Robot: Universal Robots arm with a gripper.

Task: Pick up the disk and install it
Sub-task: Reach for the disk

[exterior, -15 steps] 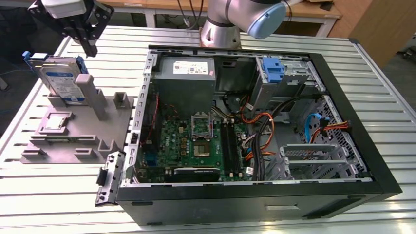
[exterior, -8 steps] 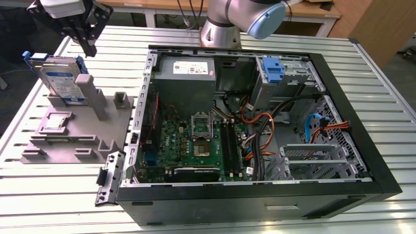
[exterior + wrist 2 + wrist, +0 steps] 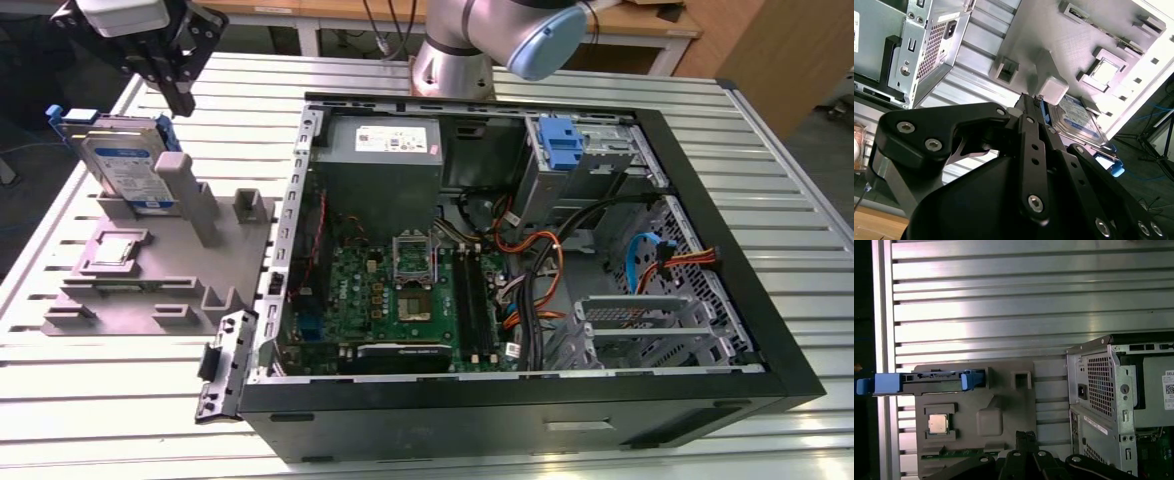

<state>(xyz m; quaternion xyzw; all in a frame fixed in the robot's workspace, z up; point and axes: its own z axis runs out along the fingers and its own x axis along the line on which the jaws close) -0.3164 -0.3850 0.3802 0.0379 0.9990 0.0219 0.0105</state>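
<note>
The disk (image 3: 127, 165) stands on edge in a slot of the grey fixture (image 3: 160, 285) at the exterior view's left, silver-grey with a white-and-blue label and a blue carrier frame. In the first wrist view the disk (image 3: 929, 381) shows edge-on, blue tabs at both ends. My gripper (image 3: 180, 95) hangs above and just beyond the disk, apart from it, fingers together and holding nothing. In the second wrist view the gripper (image 3: 1030, 102) points down beside the disk (image 3: 1079, 117) and a grey post (image 3: 1054, 87).
An open computer case (image 3: 694, 330) fills the middle and right of the slatted metal table (image 3: 107, 420), with a blue bracket (image 3: 561, 140) in its drive bay. A small square chip (image 3: 118, 250) lies on the fixture. The arm's base (image 3: 454, 55) stands behind the case.
</note>
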